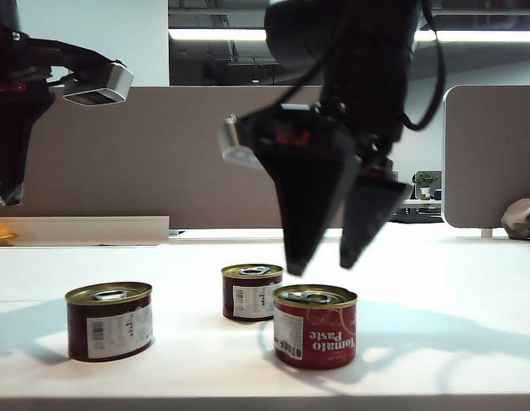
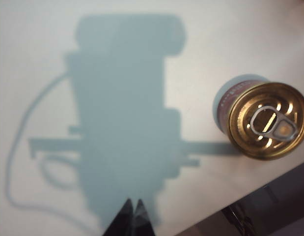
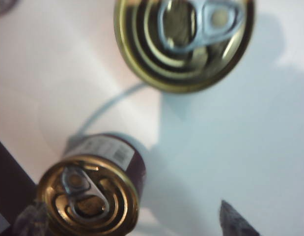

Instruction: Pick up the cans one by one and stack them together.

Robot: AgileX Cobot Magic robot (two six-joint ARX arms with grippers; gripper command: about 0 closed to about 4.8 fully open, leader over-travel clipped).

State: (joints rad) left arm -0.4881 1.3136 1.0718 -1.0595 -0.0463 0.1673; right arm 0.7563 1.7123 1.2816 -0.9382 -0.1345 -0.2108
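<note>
1. Right end effector (image 1: 326, 255) hangs wide open, empty, above the red Tomato Paste can (image 1: 315, 326)
2. Left end effector (image 2: 132, 206) closed, empty, raised at far left
3. Two maroon cans (image 1: 109, 321) (image 1: 252, 292) stand apart on the desk (image 1: 444, 291)

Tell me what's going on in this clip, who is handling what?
Three cans stand apart on the white table, none stacked yet. The right claw hangs open just above the red Tomato Paste can, holding nothing. A maroon can stands just behind it, and another maroon can sits off to the left. The left claw is shut and empty, raised at the left side, away from the cans.
</note>
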